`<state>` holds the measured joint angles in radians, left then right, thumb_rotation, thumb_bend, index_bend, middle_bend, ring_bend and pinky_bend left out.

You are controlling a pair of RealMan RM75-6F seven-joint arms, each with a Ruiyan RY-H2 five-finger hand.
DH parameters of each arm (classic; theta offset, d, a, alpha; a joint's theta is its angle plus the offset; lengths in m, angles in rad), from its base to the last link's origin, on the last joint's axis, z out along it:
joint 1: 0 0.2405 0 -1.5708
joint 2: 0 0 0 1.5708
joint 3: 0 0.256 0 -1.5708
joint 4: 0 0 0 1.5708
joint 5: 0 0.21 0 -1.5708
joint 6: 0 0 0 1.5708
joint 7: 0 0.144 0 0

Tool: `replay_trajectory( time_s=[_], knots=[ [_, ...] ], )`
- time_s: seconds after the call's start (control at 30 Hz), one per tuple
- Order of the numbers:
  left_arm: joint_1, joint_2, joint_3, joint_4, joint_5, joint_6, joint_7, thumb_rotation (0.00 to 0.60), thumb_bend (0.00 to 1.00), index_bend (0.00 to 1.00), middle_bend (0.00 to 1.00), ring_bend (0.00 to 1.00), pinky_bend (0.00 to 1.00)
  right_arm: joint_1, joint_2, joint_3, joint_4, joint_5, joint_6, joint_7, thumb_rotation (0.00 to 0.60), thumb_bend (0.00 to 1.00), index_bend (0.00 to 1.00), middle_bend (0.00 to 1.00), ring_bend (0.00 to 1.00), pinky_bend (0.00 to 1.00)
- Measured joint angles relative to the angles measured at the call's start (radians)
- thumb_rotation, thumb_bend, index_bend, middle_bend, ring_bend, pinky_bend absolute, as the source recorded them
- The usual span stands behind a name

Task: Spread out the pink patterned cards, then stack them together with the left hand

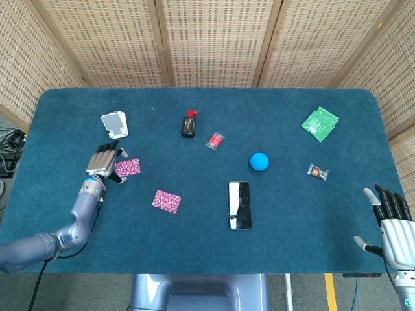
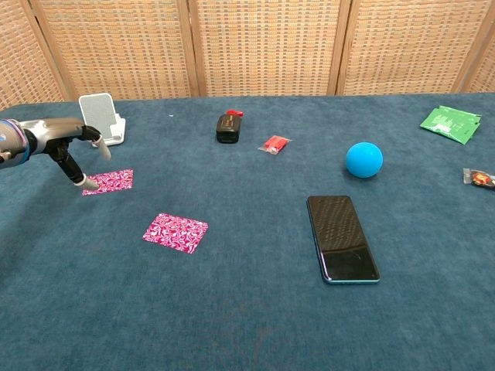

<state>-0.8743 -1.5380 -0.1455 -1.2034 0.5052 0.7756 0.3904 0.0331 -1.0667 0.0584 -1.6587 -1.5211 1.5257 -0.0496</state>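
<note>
While the head view was taken from above, the left hand (image 1: 104, 162) was seen at the left of the frame, fingers spread and holding nothing, their tips on either side of one pink patterned card (image 1: 128, 168). A second pink card (image 1: 166, 201) lay apart, lower and toward the centre. The right hand (image 1: 392, 223) was seen at the lower right, fingers apart and empty. A phone (image 1: 239, 205) and a blue ball (image 1: 259, 161) were seen on the blue table (image 1: 292, 214).

In the chest view, the left hand (image 2: 66, 143) was shown at the upper left, one fingertip (image 2: 90, 184) in front of the left part of the first card (image 2: 109, 182); the second card (image 2: 175, 232) lay flat below it. The right hand was not shown there.
</note>
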Motion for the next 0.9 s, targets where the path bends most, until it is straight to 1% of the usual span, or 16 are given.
replay_trajectory(
  time_s=[0.2,0.6,0.7,0.8,0.9],
  knots=[
    [-0.007,-0.022,-0.006,0.046,-0.04,-0.036,0.014,0.6,0.23,0.32,0.0,0.0,0.0,0.001,-0.001,0.0,0.001,0.004,-0.004,-0.002,0.6,0.0,0.0,0.0,0.0,0.0],
    [-0.013,-0.098,-0.023,0.182,-0.03,-0.092,-0.012,0.6,0.23,0.33,0.0,0.0,0.0,0.002,-0.005,0.003,0.006,0.012,-0.008,-0.007,0.6,0.0,0.0,0.0,0.0,0.0],
    [-0.015,-0.111,-0.025,0.2,-0.024,-0.103,-0.012,0.6,0.23,0.34,0.0,0.0,0.0,0.004,-0.006,0.004,0.006,0.015,-0.011,-0.009,0.6,0.0,0.0,0.0,0.0,0.0],
    [-0.015,-0.118,-0.025,0.208,-0.023,-0.108,-0.011,0.6,0.23,0.36,0.0,0.0,0.0,0.006,-0.005,0.005,0.004,0.018,-0.015,-0.011,0.6,0.0,0.0,0.0,0.0,0.0],
    [-0.014,-0.126,-0.026,0.222,-0.022,-0.112,-0.01,0.6,0.23,0.4,0.0,0.0,0.0,0.005,-0.008,0.005,0.008,0.021,-0.016,-0.011,0.6,0.0,0.0,0.0,0.0,0.0]
  ],
)
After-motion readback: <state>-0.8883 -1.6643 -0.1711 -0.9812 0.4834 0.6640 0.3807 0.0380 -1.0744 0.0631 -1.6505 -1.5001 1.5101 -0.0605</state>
